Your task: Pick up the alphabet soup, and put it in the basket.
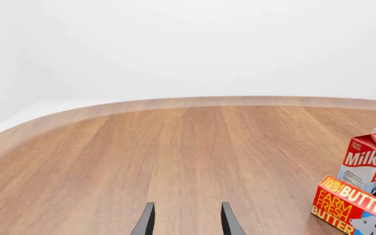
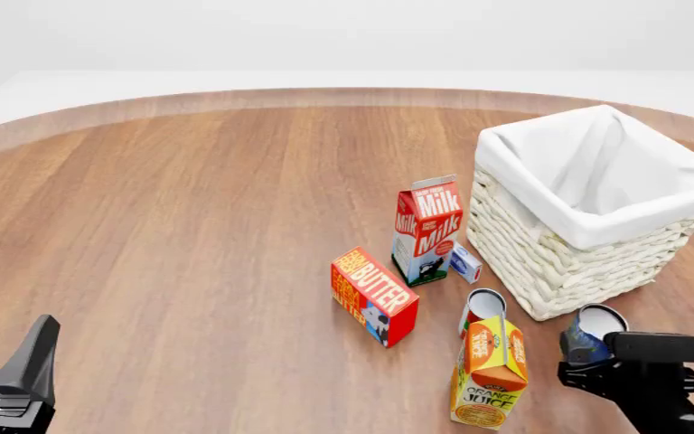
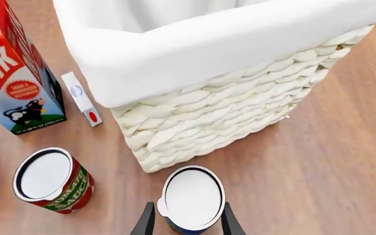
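Blue-labelled alphabet soup (image 3: 191, 198) stands upright on the bench, bracketed by the right claw (image 3: 186, 220).

Can sits just off the near corner of the basket (image 3: 227, 117), pale top up; the right claw's two fingers flank it, one each side, very near the can's sides. Whether they press it, I cannot tell; can looks not yet lifted, judging by its base level with the neighbours in the front view. Straddling placement suits a side grip before a lift over the cloth-lined rim. Red-labelled can (image 3: 51, 180) just beside, then orange juice carton (image 2: 492, 372), milk carton (image 2: 426, 231), butter box (image 2: 374, 296), a small white box (image 3: 82, 98). Left claw (image 1: 186, 220) idles well apart, fingers parted, holding nothing. Bench (image 2: 178, 226) is warm wood grain with a curved far edge; room beyond plain white.
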